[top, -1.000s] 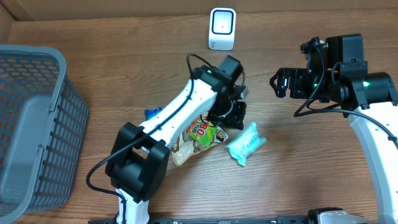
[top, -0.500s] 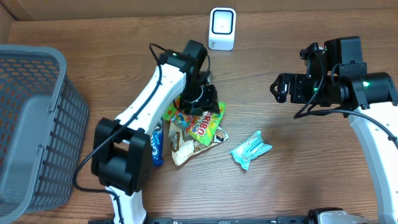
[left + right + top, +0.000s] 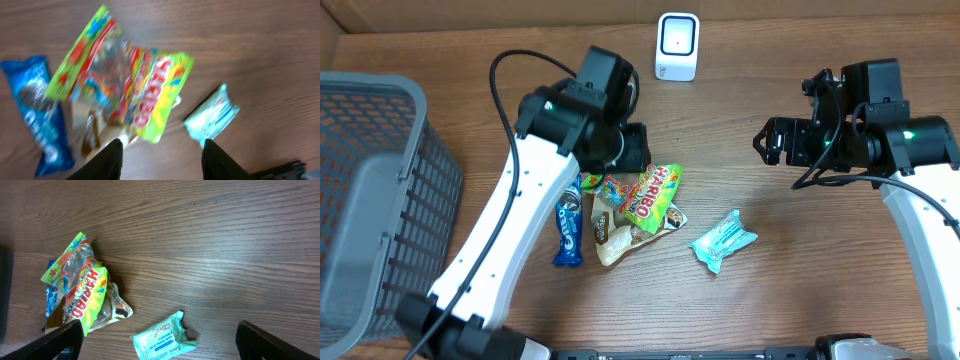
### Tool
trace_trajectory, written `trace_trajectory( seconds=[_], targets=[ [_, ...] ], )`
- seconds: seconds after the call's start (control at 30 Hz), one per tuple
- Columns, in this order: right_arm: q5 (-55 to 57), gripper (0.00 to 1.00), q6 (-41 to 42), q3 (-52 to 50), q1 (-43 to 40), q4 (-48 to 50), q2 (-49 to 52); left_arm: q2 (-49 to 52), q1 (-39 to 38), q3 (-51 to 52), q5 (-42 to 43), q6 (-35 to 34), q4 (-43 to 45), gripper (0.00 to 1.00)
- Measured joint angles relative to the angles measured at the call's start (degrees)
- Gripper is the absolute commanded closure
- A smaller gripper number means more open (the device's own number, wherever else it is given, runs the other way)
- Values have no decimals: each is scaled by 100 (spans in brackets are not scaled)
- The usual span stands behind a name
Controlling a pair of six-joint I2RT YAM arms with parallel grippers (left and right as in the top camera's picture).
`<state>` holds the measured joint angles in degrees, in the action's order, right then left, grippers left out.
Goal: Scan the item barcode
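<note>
Cataloguing from the overhead view:
- Scanner (image 3: 677,45): white, upright, at the middle of the table's far edge.
- Wire basket (image 3: 370,200): set at the left edge of the table (image 3: 800,280).
- Snack pile: laid at the table's centre, well apart from the scanner. The Haribo bag (image 3: 655,195), judged the likely item to scan, lies uppermost. An Oreo pack (image 3: 569,225) lies on the pile's left and a pale cookie pack (image 3: 615,243) on its near side.
- Teal wipes pack (image 3: 723,240): lying alone, near the pile's right side, not touching it.
- Left gripper (image 3: 630,150): hung above the pile's far side, between pile and scanner.
- Right gripper (image 3: 770,140): held over the right half of the table, well apart from all goods, jaws spread.

Left wrist view:
- Both fingers (image 3: 112,157) are seen apart with nothing between them. The pile is seen below, blurred. No barcode can be made out on any upward face.

Right wrist view:
- Fingers (image 3: 60,340) are seen wide apart and empty. The Haribo bag is seen on top of other packs, the wipes pack flat on the wood.

Hazards noted:
- Two overlapping bags could be pinched together, the packs being stacked.
- Slack foil could be crumpled or dropped if only a corner is caught.
- The code could be presented facing away from the scanner, its side being unknown.
</note>
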<state>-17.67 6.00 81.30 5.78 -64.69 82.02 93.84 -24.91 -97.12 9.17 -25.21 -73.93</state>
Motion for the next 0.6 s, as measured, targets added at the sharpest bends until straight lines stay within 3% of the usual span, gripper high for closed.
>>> trace_trajectory(
  seconds=[0.27,0.6],
  targets=[
    [-11,2,203,0,0,74,0,-234,-625,-2,-953,-612,-627,59],
    [-15,0,278,2,-247,-227,0,-258,-1311,168,-1099,-1008,-595,59]
  ],
)
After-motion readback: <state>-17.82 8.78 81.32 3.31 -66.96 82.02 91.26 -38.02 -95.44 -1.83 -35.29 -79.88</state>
